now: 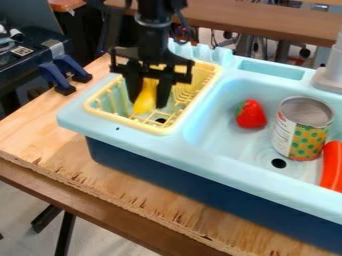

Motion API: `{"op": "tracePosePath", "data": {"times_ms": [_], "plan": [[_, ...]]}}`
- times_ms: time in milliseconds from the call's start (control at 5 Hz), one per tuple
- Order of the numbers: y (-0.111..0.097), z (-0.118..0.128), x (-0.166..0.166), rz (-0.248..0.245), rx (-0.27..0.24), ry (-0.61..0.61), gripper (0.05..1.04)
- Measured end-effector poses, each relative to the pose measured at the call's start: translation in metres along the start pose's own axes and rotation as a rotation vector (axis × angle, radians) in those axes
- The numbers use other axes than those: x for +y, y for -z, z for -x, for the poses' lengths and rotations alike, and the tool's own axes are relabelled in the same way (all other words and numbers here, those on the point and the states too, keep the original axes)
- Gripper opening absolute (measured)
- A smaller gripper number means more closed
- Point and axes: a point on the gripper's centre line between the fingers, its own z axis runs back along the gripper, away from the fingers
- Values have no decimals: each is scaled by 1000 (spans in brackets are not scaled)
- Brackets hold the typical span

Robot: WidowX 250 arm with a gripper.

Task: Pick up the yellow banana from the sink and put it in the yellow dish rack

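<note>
The yellow thing [146, 99] stands within the pale-yellow rack [125, 121], at the left of the sink [207, 159]; the tool [149, 102] appears to grasp it, one finger on either side. Handling calls for a steady, upright wrist and slow vertical travel, as sideways play could catch the rack's slats. The raised rims hem in low moves; rightward, the basin holds the strawberry [251, 114], can [302, 129] and red-orange piece [332, 166].
</note>
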Motion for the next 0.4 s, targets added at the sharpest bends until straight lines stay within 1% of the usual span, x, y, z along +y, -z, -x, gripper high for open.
{"op": "tracePosePath", "data": {"times_ms": [200, 400], "plan": [[17, 0, -1, -8, 47, 18, 510], [13, -4, -1, -31, 43, 31, 510]]}}
